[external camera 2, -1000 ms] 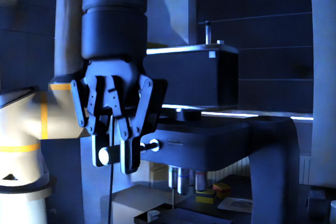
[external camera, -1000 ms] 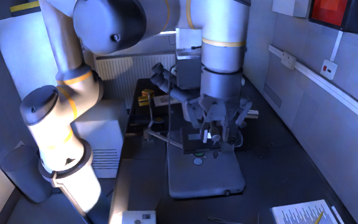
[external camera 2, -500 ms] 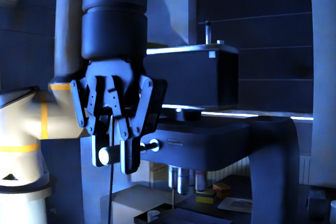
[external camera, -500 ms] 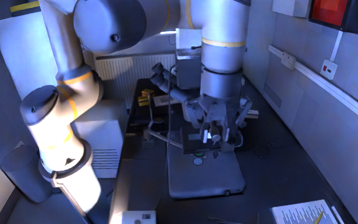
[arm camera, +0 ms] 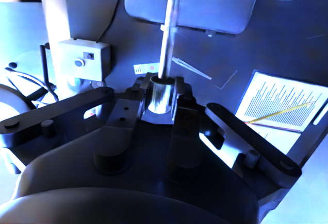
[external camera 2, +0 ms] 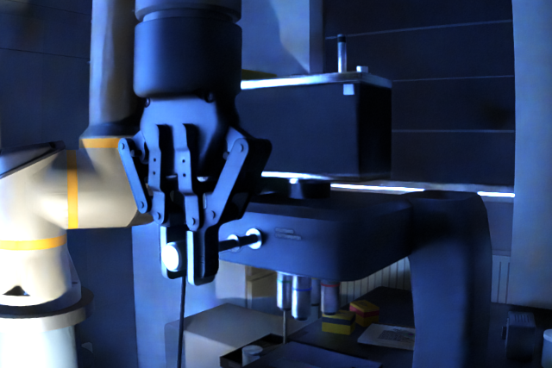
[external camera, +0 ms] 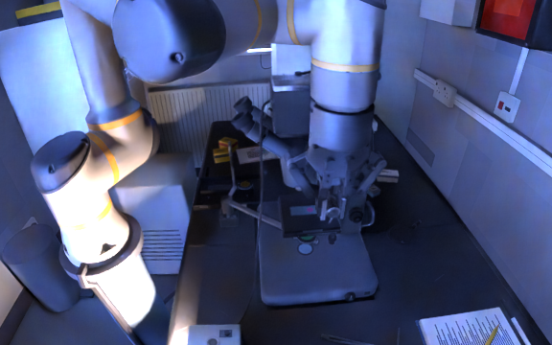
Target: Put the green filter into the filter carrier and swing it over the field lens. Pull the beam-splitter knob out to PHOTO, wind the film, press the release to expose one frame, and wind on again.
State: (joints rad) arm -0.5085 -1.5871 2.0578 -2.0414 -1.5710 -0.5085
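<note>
The green filter (external camera: 306, 237) is partly hidden under the microscope stage, sitting just behind the pale field lens (external camera: 305, 248) on the base. The beam-splitter knob (arm camera: 160, 98) is a shiny metal cylinder on a rod sticking out from the microscope head (external camera 2: 321, 235). My gripper (arm camera: 160, 102) hangs straight down beside the head with its fingers closed on the knob (external camera 2: 173, 257), one on either side of it. The camera box (external camera 2: 314, 125) sits on top of the head, with a thin release post (external camera 2: 341, 52) rising from its lid.
The microscope head and camera box stand right beside my gripper. On the bench below lie a control box (arm camera: 82, 60), tweezers (arm camera: 192, 68), a printed sheet with a pencil (arm camera: 278, 102) and small yellow boxes (external camera 2: 352, 315). A radiator and walls close in the back and right.
</note>
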